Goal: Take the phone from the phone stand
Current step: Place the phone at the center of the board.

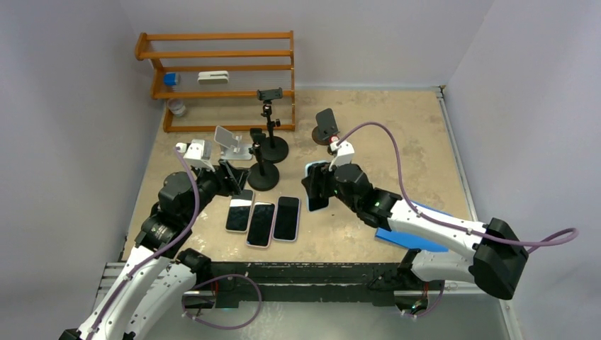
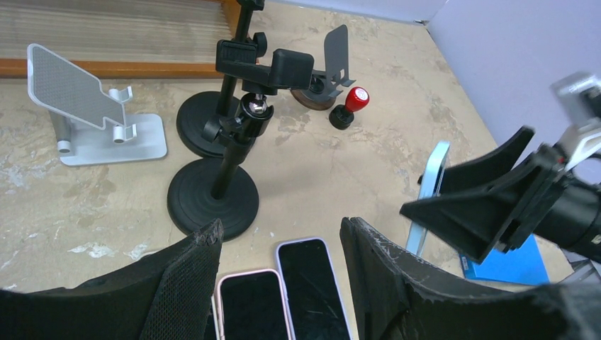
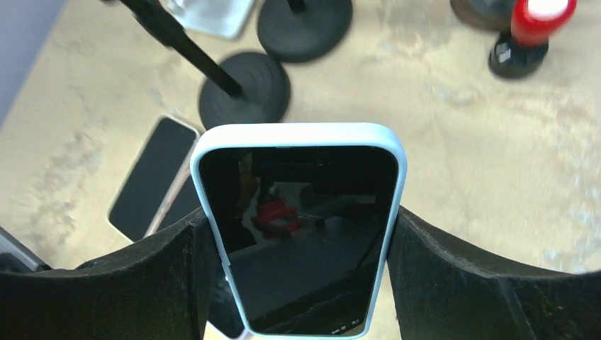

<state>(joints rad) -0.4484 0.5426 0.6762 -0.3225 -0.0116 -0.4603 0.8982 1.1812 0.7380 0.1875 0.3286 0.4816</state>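
Observation:
A phone (image 3: 298, 227) in a light blue case, dark screen facing the wrist camera, sits between the fingers of my right gripper (image 3: 298, 244), which is shut on its long edges. In the top view that phone (image 1: 317, 185) hangs above the table, right of the black phone stand (image 1: 263, 173). The stand's clamp (image 2: 266, 67) holds nothing. My left gripper (image 2: 280, 241) is open and empty, well above three phones (image 1: 261, 223) lying flat side by side. From the left wrist the held phone (image 2: 432, 184) shows edge-on.
A second black stand (image 1: 273, 145), a silver folding stand (image 1: 234, 145) and a dark tilted stand (image 1: 326, 126) are behind. A red-topped knob (image 2: 352, 106) stands near them. A blue flat object (image 1: 414, 237) lies under the right arm. A wooden rack (image 1: 220, 71) lines the back.

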